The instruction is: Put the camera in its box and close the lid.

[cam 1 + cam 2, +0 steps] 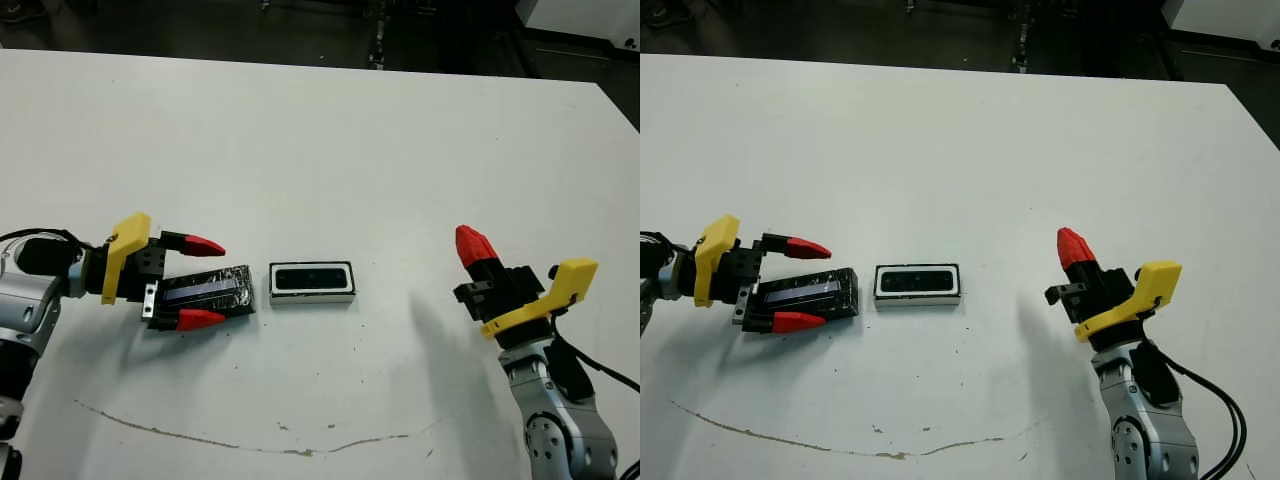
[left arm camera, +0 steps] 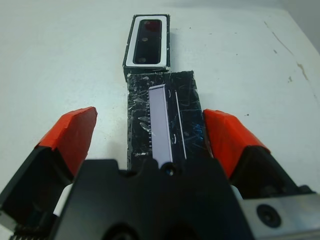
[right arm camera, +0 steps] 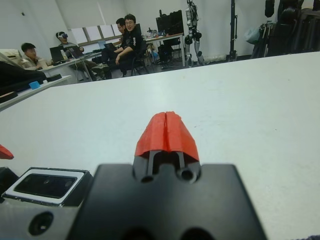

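White table (image 1: 330, 130) seen from the robot's head, with both arms in frame. At the near left, the left gripper (image 1: 198, 283) lies low over the table with its two red-tipped fingers (image 2: 72, 132) spread wide apart, one on the far side and one on the near side of the lid (image 1: 210, 291); neither tip presses the lid's edges. The lid is a flat black rectangle with a crinkled, shiny surface and a pale reflective strip down its middle, lying flat on the table. Just to its right, with only a narrow gap between them, stands the box (image 1: 312, 283), its white rim framing the camera (image 1: 311, 279), which lies inside the box as a slim dark bar with small lenses visible. The box is uncovered. Well apart at the near right, the right gripper (image 1: 475, 246) is raised off the table, tips pointing up and away, its two red tips pressed together and holding nothing. People (image 3: 125, 42) sit at desks beyond the table.
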